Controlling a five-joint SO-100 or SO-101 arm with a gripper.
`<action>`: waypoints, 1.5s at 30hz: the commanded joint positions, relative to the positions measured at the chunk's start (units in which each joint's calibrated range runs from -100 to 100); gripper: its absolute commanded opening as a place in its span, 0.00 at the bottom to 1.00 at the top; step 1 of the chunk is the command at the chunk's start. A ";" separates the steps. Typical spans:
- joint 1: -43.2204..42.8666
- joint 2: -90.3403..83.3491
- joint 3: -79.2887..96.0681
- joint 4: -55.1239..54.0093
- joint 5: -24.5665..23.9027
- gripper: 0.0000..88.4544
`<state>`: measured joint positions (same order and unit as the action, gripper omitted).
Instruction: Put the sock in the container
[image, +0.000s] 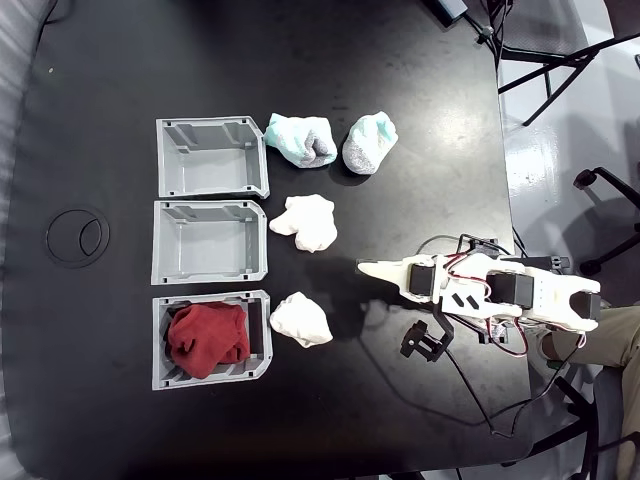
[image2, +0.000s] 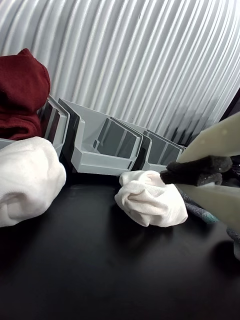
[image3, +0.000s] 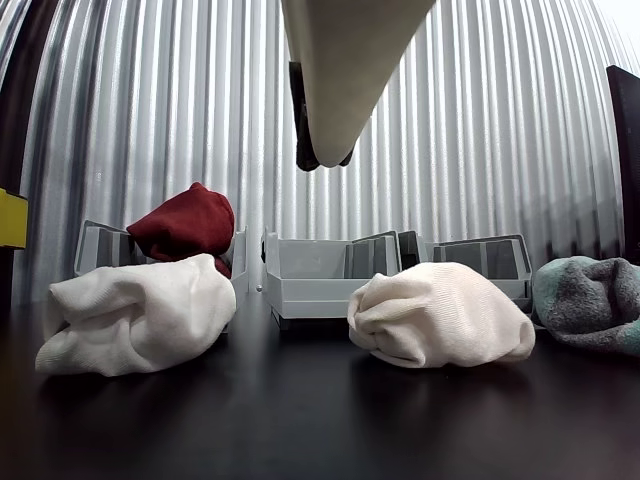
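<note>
Counting it up in the fixed view: three grey bins stacked in a column on the left of the black table, and four balled bundles to their right. The top bin and the container in the middle are both empty, while the bottom bin has a dark red cloth stuffed in it. The bundles: two plain white ones, one just beside the middle bin and another just beside the bottom bin, then a deeper aqua sock next to the top bin, and the sock with the speckled grey end a bit further right, close to the aqua one. So the sock is out on the table, not in any bin. The arm lies low at the right side, well apart from the sock, with its gripper pointing toward the bins. The jaws look nearly closed with nothing between them. The wrist view gets the pale gripper at its right edge over a white bundle, plus a ribbed wall behind the bins, which the top-down shot shows only along its left edge.
</note>
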<state>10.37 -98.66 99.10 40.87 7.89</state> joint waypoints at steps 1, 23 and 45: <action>-0.41 -0.59 0.36 -0.91 -0.08 0.02; -1.91 -0.67 0.36 -0.91 -0.14 0.02; -1.28 0.17 -15.24 14.38 -0.20 0.01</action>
<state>8.68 -98.66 90.00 51.30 7.89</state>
